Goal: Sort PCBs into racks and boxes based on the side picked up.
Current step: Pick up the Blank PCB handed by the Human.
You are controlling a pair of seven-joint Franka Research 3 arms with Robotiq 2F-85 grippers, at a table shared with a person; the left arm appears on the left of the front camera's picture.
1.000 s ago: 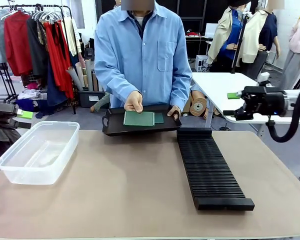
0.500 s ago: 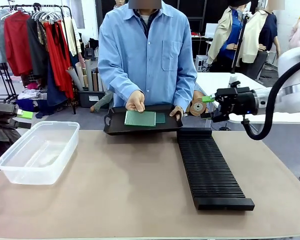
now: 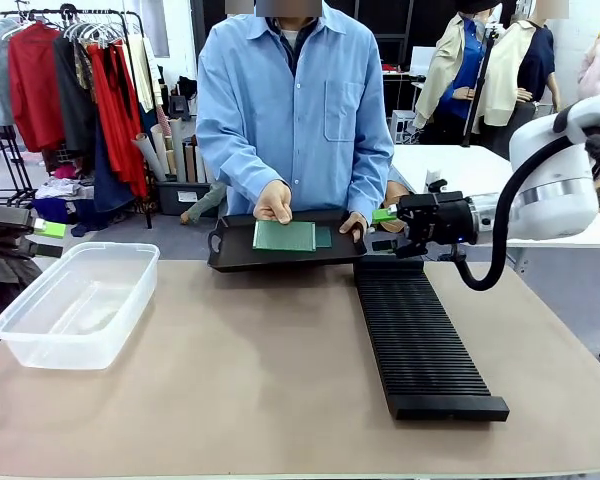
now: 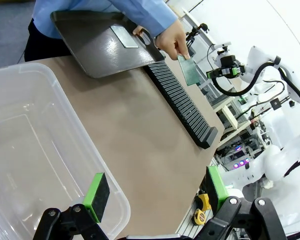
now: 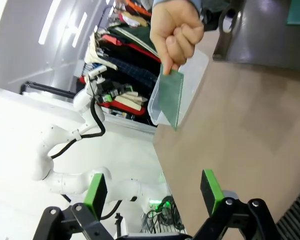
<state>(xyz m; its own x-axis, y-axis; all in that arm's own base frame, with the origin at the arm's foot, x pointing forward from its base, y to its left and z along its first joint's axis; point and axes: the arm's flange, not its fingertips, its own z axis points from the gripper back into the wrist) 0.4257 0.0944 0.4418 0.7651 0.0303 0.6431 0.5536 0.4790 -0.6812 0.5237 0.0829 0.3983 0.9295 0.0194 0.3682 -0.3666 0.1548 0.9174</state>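
Note:
The person holds a flat black tray (image 3: 230,262) at the table's far edge, with one green PCB (image 3: 285,236) lying on it. The other hand (image 4: 173,39) holds a single PCB (image 4: 188,70) upright by its top edge, also in the right wrist view (image 5: 171,97). My right gripper (image 3: 385,228) stands open beside that hand, above the far end of the black slotted rack (image 3: 420,335), its green pads (image 5: 96,192) apart with nothing between them. My left gripper (image 4: 155,187) hangs open over the near corner of the clear box (image 3: 80,300).
A wide stretch of bare brown table (image 3: 250,370) lies between the box and the rack. Behind the person are clothes rails (image 3: 80,80) and a white table (image 3: 450,165).
My right arm has swung left from the far right to the tray's right end, close to the person's hand. The left arm has not moved.

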